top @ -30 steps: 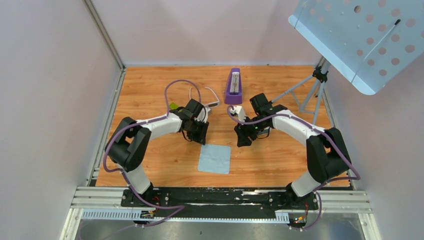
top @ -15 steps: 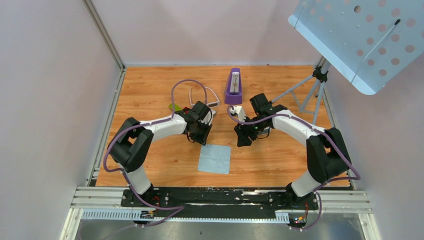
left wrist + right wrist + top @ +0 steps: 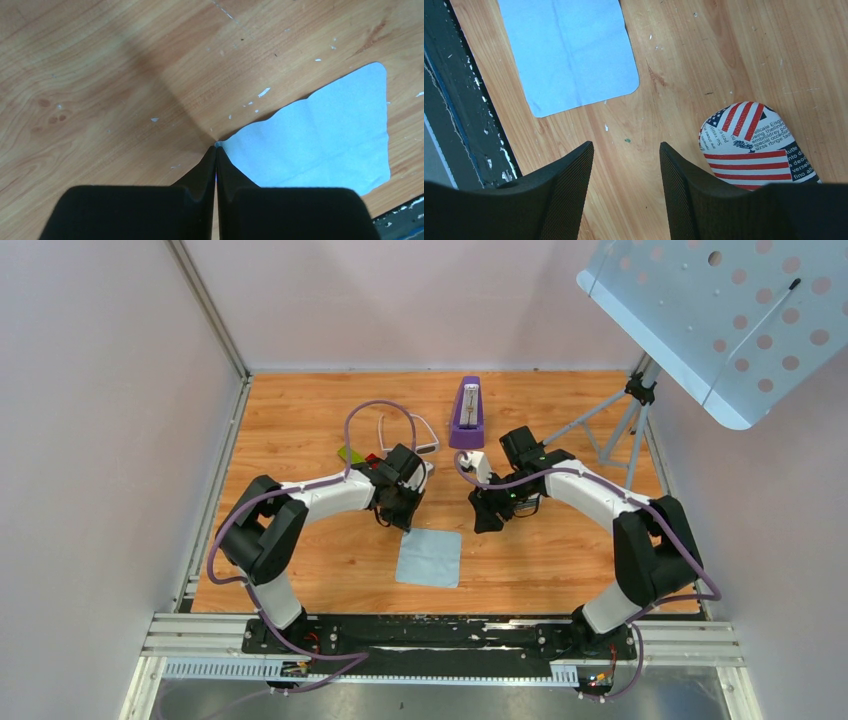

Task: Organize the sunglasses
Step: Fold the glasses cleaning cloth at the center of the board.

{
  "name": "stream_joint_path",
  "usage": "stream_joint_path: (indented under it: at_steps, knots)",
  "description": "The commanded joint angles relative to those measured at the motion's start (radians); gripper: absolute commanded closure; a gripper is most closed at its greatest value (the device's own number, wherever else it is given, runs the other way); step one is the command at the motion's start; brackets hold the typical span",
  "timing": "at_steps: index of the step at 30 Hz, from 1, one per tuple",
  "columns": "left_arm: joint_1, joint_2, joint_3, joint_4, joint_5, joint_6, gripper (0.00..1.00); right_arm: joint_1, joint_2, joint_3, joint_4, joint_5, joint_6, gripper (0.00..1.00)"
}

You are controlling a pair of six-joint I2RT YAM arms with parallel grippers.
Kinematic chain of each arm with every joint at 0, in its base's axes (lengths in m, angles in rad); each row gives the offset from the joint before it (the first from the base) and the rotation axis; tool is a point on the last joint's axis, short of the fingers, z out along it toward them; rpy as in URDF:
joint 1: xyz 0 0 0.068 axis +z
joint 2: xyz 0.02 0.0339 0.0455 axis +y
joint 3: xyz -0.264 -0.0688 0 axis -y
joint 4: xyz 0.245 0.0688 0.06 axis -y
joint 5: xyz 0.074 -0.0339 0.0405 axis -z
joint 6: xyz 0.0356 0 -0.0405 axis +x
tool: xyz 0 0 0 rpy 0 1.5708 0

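On the wooden table (image 3: 300, 420), the left gripper (image 3: 216, 150) has its fingers pressed together on a corner of the light blue cloth (image 3: 325, 135). The right gripper (image 3: 625, 150) stands half open and empty. At its 4 o'clock is the flag-patterned case (image 3: 749, 145), partly cut off. The sunglasses (image 3: 430, 448) lie at 12 o'clock of the left wrist, with a slim white frame and thin white arms. The wrist partly hides them and the lenses are indistinct.

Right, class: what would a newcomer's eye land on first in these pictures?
Probably the light blue cloth lying near-middle on the wooden table, one corner pinched by the shut left pincer. Next, the purple metronome at the far middle, and the stars-and-stripes case beside the open right pincer.
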Motion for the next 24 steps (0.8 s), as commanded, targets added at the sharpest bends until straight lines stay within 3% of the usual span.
stream_joint_path:
  at_steps: [1, 11, 24]
  knots:
    - [-0.015, 0.035, -0.041, -0.020, 0.054, -0.008, 1.00, 0.012, 0.021, -0.004, 0.005, -0.029, -0.042, 0.44]
    - [-0.015, -0.052, -0.066, -0.004, -0.045, -0.026, 1.00, 0.079, 0.039, 0.025, 0.020, 0.067, -0.162, 0.45]
    - [0.001, -0.055, -0.094, 0.045, -0.020, -0.099, 1.00, 0.223, 0.085, -0.012, 0.137, 0.176, -0.267, 0.49]
